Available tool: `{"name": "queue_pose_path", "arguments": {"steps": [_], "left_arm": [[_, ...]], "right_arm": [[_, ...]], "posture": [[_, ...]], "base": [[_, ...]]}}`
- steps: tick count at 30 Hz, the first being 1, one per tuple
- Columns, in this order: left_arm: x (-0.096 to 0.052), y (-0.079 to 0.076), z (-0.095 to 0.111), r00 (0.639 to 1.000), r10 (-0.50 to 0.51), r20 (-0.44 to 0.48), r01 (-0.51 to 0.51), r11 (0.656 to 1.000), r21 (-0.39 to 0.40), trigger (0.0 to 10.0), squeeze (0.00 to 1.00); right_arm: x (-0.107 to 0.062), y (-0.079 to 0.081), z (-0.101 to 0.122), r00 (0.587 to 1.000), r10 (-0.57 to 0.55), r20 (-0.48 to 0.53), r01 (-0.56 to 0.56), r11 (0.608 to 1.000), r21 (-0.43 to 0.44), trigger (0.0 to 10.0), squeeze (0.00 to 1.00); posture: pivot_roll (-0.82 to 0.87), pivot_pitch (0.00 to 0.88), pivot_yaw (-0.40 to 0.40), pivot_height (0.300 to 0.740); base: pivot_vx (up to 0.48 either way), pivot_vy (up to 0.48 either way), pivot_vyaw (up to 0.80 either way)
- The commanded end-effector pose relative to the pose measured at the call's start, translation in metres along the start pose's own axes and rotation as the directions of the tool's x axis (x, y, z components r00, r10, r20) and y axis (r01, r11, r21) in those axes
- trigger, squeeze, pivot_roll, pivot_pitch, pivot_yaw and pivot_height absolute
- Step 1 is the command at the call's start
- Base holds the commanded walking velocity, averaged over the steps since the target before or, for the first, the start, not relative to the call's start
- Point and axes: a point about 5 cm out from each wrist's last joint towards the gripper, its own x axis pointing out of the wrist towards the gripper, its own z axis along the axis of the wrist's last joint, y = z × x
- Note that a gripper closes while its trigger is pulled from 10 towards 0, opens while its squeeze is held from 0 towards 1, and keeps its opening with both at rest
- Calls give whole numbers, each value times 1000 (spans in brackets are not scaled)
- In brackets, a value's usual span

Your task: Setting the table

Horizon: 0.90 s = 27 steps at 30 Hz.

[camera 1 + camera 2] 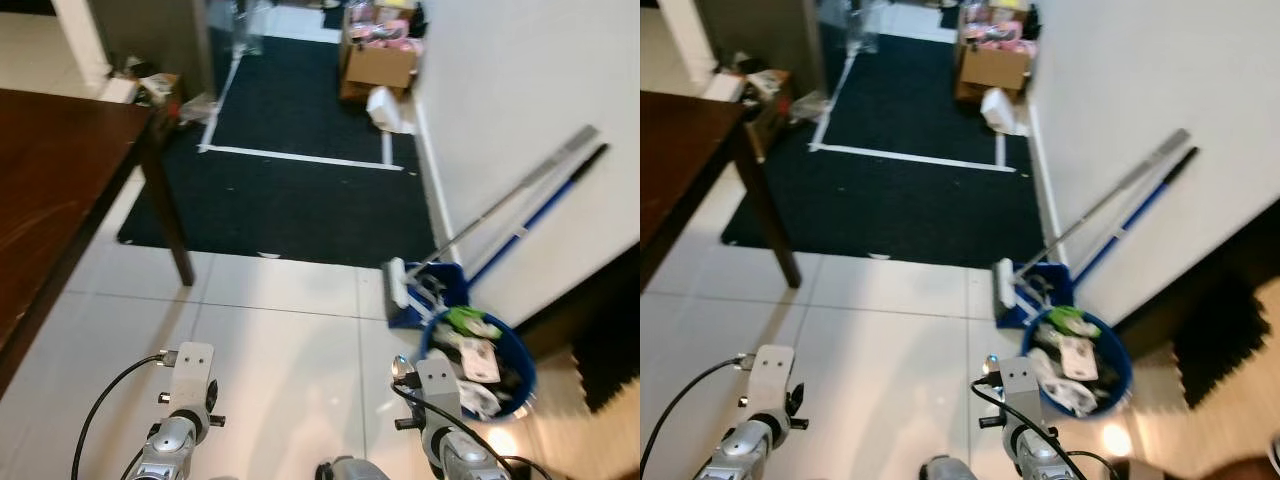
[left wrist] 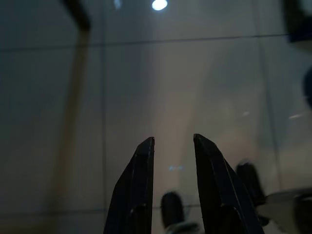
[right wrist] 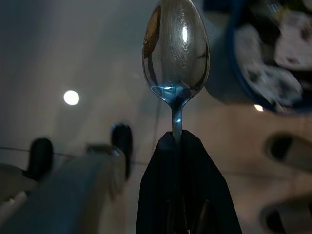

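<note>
While my right gripper (image 3: 176,139) pinches a silver spoon (image 3: 176,51) by its handle, bowl pointing out past the fingertips, my left gripper (image 2: 173,141) hangs over the white tile floor (image 1: 280,340) with its fingers slightly apart, holding nothing. To my left stands the dark wooden table (image 1: 55,190); to my right a blue bin (image 1: 485,365) of rubbish sits by the wall

Place: I stand in a home.
Signs: wooden dining table (image 1: 50,190), tiled floor (image 1: 280,340), black rug (image 1: 290,190), leaning mop (image 1: 500,215).
</note>
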Motion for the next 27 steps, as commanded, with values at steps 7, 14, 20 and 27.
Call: {"name": "queue_pose_path", "arguments": {"steps": [7, 14, 20, 27], "left_arm": [[-3, 0, -8, 1000, 1, -27, -1, 1000, 5, 10000, 0], [-3, 1, -9, 1000, 6, -31, -5, 1000, 6, 10000, 0], [-3, 0, -9, 1000, 4, -29, -4, 1000, 6, 10000, 0], [-3, -1, -8, 1000, 2, -27, -2, 1000, 5, 10000, 0]], "right_arm": [[1, 1, 1, 1000, 0, 4, 0, 1000, 4, 10000, 0], [1, 3, 1, 1000, 2, 4, -2, 1000, 8, 10000, 0], [0, 5, 2, 1000, 27, 13, -27, 998, -54, 10000, 0], [0, 1, 2, 1000, -4, 14, 4, 1000, -7, 10000, 0]], "posture": [[57, 29, -47, 740], [60, 36, -47, 740], [60, 36, -47, 740], [58, 37, -48, 740]], "base": [[0, 0, 0], [0, 0, 0], [0, 0, 498], [0, 0, 229]]}}
